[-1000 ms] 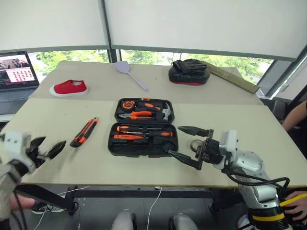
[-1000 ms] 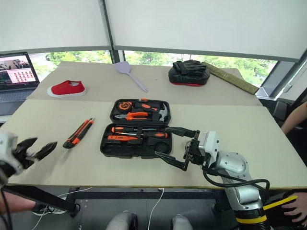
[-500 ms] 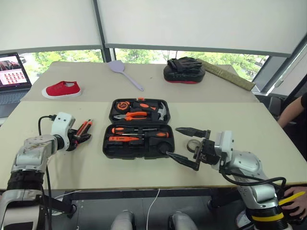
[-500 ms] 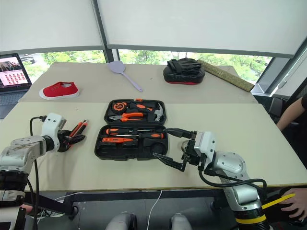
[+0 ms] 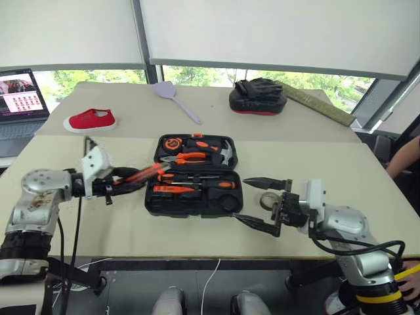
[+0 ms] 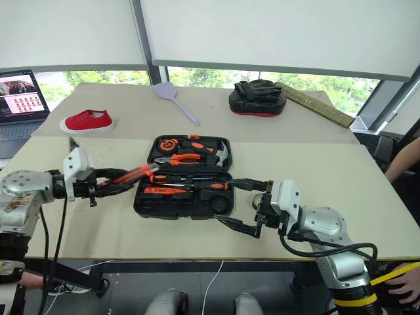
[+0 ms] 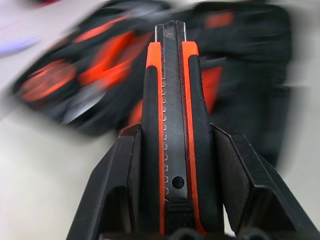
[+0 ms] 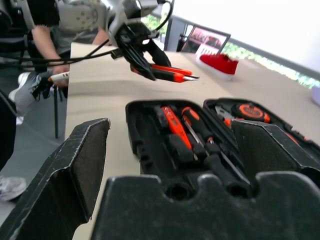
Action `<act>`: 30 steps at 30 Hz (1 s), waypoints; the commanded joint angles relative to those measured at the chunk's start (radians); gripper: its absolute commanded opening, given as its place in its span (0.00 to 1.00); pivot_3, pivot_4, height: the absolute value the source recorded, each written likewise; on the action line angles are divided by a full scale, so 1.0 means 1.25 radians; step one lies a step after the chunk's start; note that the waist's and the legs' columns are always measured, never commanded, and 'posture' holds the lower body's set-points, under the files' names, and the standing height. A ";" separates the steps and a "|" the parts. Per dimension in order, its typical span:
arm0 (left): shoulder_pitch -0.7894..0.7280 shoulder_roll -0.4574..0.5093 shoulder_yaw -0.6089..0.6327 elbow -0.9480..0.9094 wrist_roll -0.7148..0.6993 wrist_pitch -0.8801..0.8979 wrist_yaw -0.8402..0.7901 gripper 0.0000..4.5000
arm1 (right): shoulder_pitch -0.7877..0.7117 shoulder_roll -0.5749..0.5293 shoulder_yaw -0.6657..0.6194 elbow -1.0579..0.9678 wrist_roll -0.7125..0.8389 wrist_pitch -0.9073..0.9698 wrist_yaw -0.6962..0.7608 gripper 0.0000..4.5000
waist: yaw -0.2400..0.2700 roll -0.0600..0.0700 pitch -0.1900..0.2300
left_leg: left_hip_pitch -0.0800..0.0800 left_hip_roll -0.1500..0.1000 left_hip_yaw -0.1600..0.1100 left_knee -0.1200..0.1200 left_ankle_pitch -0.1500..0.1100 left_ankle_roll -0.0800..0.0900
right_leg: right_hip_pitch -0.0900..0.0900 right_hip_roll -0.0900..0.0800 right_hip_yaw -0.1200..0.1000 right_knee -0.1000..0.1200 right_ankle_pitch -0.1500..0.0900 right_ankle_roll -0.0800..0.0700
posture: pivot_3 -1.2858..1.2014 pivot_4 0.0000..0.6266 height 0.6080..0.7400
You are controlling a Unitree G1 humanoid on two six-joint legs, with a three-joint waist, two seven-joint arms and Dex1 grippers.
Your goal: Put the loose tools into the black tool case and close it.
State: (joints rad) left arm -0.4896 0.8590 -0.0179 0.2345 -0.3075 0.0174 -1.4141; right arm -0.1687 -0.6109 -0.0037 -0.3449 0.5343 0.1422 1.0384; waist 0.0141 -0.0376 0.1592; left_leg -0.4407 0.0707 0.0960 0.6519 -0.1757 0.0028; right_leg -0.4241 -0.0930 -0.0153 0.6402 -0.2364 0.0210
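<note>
From the head view, my left gripper [image 5: 134,180] holds the slim orange-and-black utility knife [image 5: 146,173] at the middle of the left side of the open flat black plastic tool case [image 5: 197,174] on the beige surface [image 5: 315,157]. I should line it up with an empty slot. Left wrist view: jaws clamped on the knife's sides. Right wrist view: my right gripper [image 8: 170,150] has its jaws wide apart, empty, beside the case.

red shoe [image 5: 91,121] | lilac spatula [image 5: 176,100] | black mitt [image 5: 258,97] | laptop [image 5: 22,102] far left
</note>
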 commanded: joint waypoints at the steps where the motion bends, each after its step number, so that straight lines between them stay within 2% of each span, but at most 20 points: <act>1: -0.039 -0.031 -0.059 -0.037 0.072 -0.036 0.029 0.36 | -0.001 -0.014 -0.024 -0.023 0.025 0.016 0.005 1.00 | -0.001 0.000 0.000 | 0.000 0.000 0.000 0.000 0.000 0.000 | 0.000 0.000 0.000 0.000 0.000 0.000 | 0.52 0.24 1.00; 9: -0.096 -0.113 -0.128 -0.020 0.147 -0.035 0.090 0.36 | 0.013 -0.015 -0.024 -0.044 0.018 0.034 -0.005 1.00 | -0.001 0.000 0.000 | 0.000 0.000 -0.001 0.001 0.001 0.001 | 0.000 0.001 0.000 0.001 0.000 0.001 | 0.52 0.24 1.00; 13: -0.090 -0.116 -0.158 0.006 0.176 -0.095 0.069 0.36 | 0.008 -0.015 -0.025 -0.044 0.013 0.036 -0.009 1.00 | -0.003 0.000 0.000 | 0.000 0.000 -0.001 0.001 0.001 0.001 | 0.000 0.001 0.001 0.001 0.000 0.001 | 0.52 0.24 1.00; 19: -0.079 -0.130 -0.166 0.021 0.191 -0.103 0.084 0.36 | 0.006 -0.015 -0.027 -0.044 0.009 0.036 -0.018 1.00 | -0.002 0.000 0.000 | 0.000 0.000 -0.001 0.001 0.001 0.001 | 0.000 0.001 0.001 0.001 0.000 0.001 | 0.52 0.24 1.00; 20: -0.076 -0.129 -0.166 0.020 0.186 -0.107 0.076 0.47 | 0.007 -0.015 -0.027 -0.046 0.009 0.036 -0.019 1.00 | -0.001 0.000 0.000 | 0.000 0.000 -0.001 0.001 0.001 0.001 | 0.000 0.001 0.001 0.001 0.000 0.001 | 0.52 0.24 1.00; 23: -0.072 -0.137 -0.160 0.022 0.170 -0.107 0.074 0.65 | 0.009 -0.015 -0.026 -0.046 0.008 0.036 -0.023 1.00 | -0.002 0.000 0.000 | 0.000 0.000 -0.001 0.001 0.001 0.001 | 0.000 0.001 0.001 0.001 0.000 0.001 | 0.52 0.24 1.00; 24: -0.075 -0.143 -0.155 0.029 0.167 -0.118 0.080 0.77 | 0.009 -0.014 -0.025 -0.046 0.007 0.036 -0.024 1.00 | -0.002 0.000 0.000 | 0.000 0.000 -0.001 0.001 0.001 0.001 | 0.000 0.001 0.001 0.001 0.000 0.001 | 0.52 0.24 1.00; 27: -0.086 -0.161 -0.136 0.058 0.157 -0.139 0.093 0.99 | 0.009 -0.013 -0.025 -0.045 0.006 0.036 -0.025 1.00 | 0.000 0.000 0.000 | 0.000 0.000 -0.001 0.001 0.001 0.001 | 0.000 0.001 0.001 0.001 0.000 0.001 | 0.52 0.24 1.00; 30: -0.094 -0.181 -0.080 0.077 0.065 -0.111 0.050 0.99 | 0.011 -0.011 -0.024 -0.045 0.007 0.037 -0.028 1.00 | 0.000 0.000 0.000 | 0.000 0.000 -0.001 0.002 0.001 0.001 | 0.001 0.001 0.001 0.001 0.000 0.001 | 0.52 0.24 1.00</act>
State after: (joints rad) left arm -0.5899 0.6466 -0.1638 0.3413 -0.1418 -0.1272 -1.3200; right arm -0.1497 -0.6206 -0.0133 -0.3647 0.5336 0.1852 1.0129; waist 0.0145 -0.0377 0.1592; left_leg -0.4410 0.0704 0.0949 0.6550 -0.1749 0.0046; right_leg -0.4233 -0.0917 -0.0148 0.6419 -0.2364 0.0227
